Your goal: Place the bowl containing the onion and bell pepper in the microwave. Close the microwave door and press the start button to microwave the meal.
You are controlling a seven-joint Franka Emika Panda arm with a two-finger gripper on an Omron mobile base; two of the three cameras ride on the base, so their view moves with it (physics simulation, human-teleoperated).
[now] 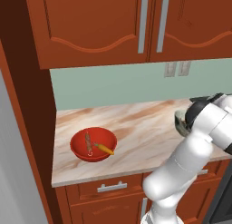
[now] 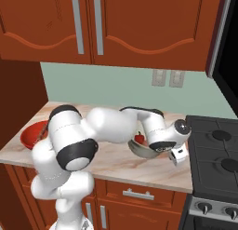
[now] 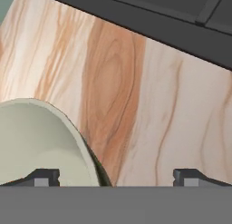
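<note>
Two dark fingertips (image 3: 45, 177) stand well apart at the bottom of the hand view, and the pale rim of the bowl (image 3: 41, 141) lies by the left one, so the hand (image 3: 117, 177) is released, not yet closed on anything. Whether a finger already touches the rim I cannot tell.

Taking the bowl as the landmark: it sits on the marbled desk (image 2: 116, 161), around the middle of the desk's depth in the right base view, with the white arm (image 2: 107, 124) curled over it and the hand (image 2: 173, 152) hanging at its side toward the stove (image 2: 218, 154). Inside the bowl (image 2: 144, 150) a small red lump shows, the bell pepper (image 2: 139, 138); the onion is hidden behind the arm. Well away from the bowl, at the far end of the desk by the tall wooden side panel, a red bowl (image 1: 93, 143) holds a thin yellow-orange stick (image 1: 105, 149). Behind the bowl rises the green wall with its outlet plates (image 2: 167, 78), and above that the red-brown cupboard doors (image 2: 139, 24). Up beside the stove a dark edge with silver trim may be the microwave (image 2: 228, 52), though too little of it shows to be sure.

By my reckoning the step in hand is the first one, taking hold of the bowl. Next the fingers need to straddle the rim and pinch it firmly, then lift level so nothing rolls out.
</note>
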